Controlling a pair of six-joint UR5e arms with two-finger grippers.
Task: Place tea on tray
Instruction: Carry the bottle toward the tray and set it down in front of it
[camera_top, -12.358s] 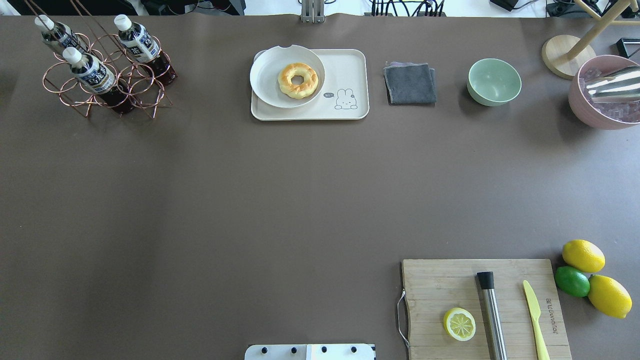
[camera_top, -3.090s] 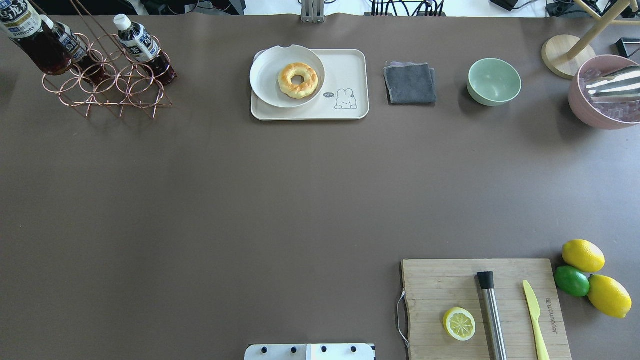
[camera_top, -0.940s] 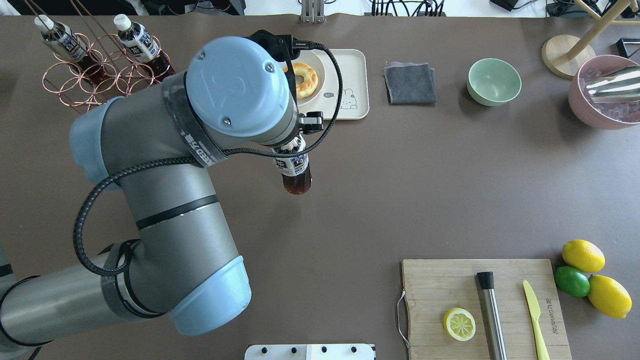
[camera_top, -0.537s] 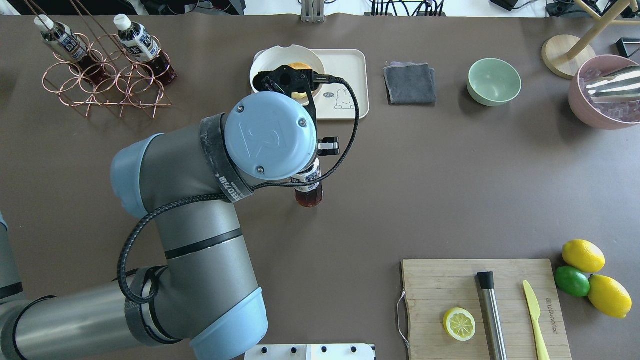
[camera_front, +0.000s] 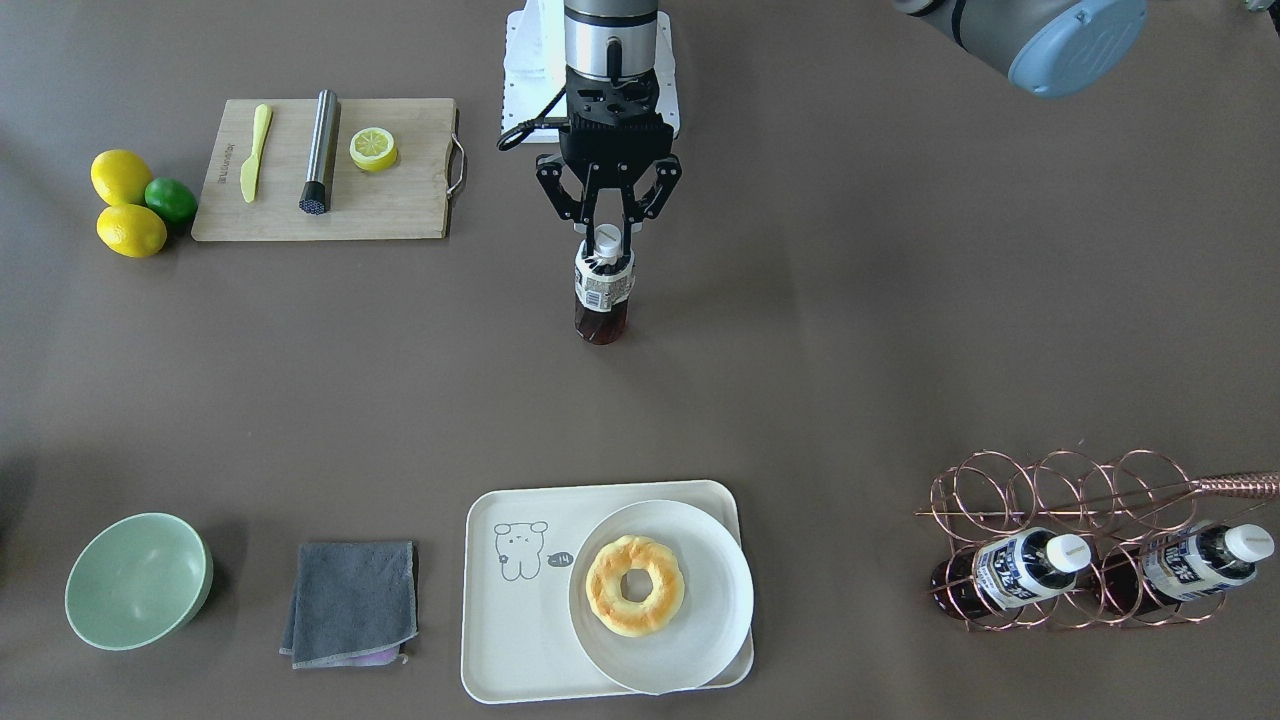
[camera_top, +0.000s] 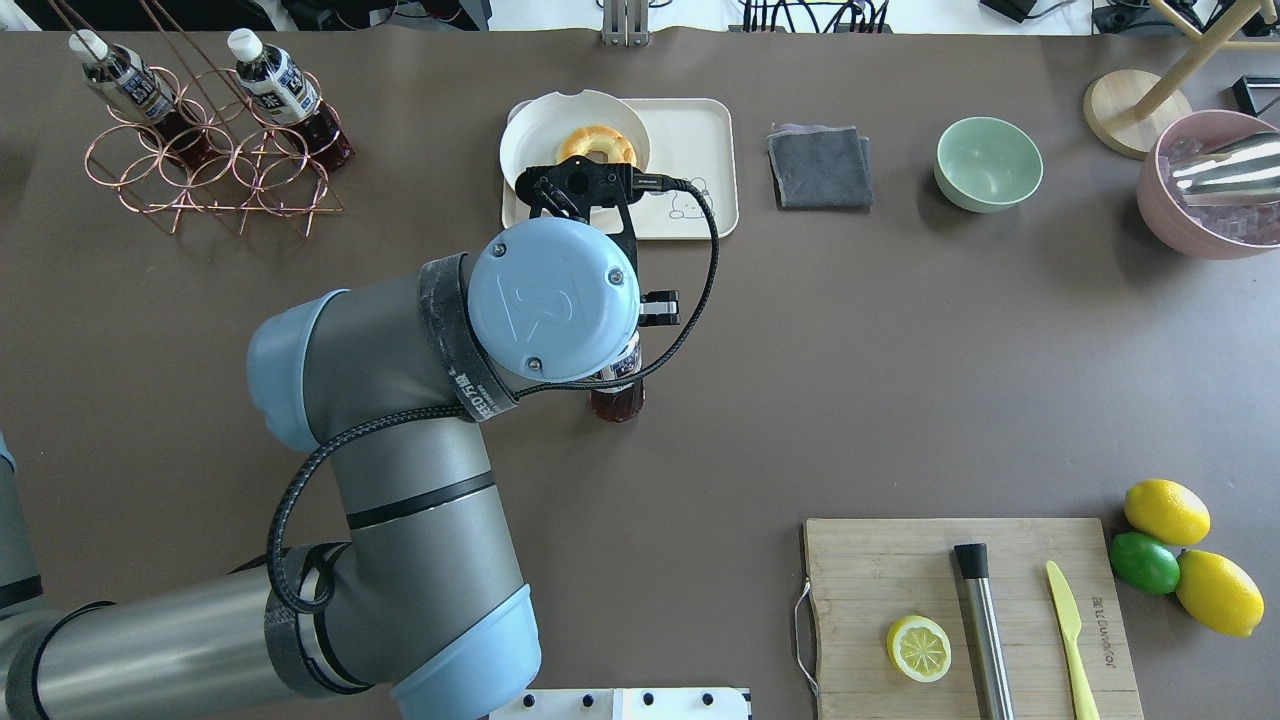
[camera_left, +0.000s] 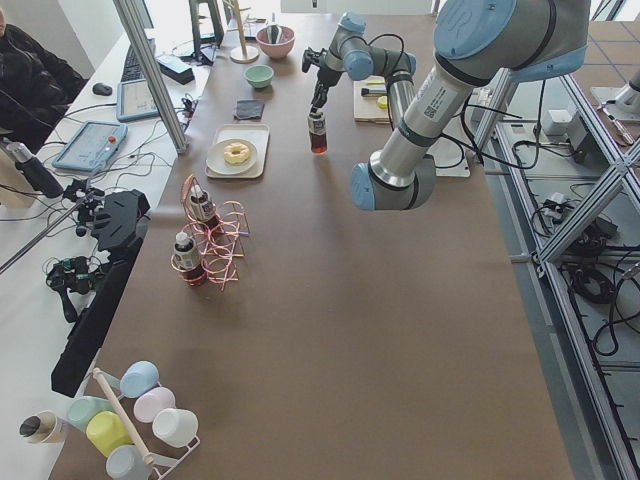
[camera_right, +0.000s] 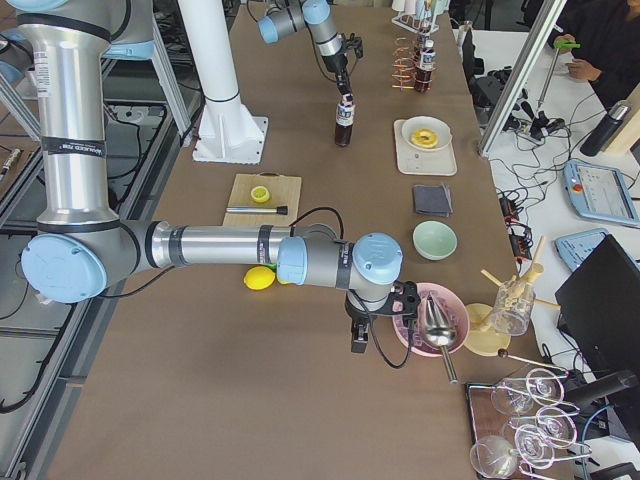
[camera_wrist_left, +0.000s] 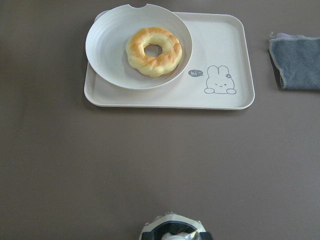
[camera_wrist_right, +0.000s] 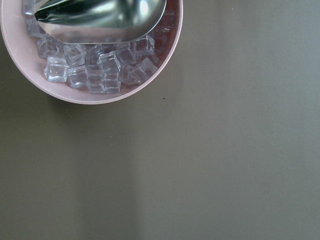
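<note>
My left gripper (camera_front: 607, 236) is shut on the white cap and neck of a tea bottle (camera_front: 601, 295). It holds the bottle upright at the middle of the table, its base at or just above the surface. Only the bottle's dark lower part (camera_top: 617, 400) shows under the wrist in the overhead view. The cream tray (camera_front: 500, 640) lies well apart at the far edge, with a bare half by its drawn animal (camera_wrist_left: 220, 45). My right gripper (camera_right: 358, 335) hangs beside the pink ice bowl (camera_right: 455, 310); it is open.
A white plate (camera_front: 700, 610) with a donut (camera_front: 634, 585) fills the tray's other half. A copper wire rack (camera_front: 1060, 500) holds two more bottles. A grey cloth (camera_front: 350, 600), a green bowl (camera_front: 135, 580) and a cutting board (camera_front: 400, 200) also lie on the table.
One bottle has left the rack in my left gripper. In the last second the arm carried it toward the robot's side and slightly right, slowing over the last half second.
</note>
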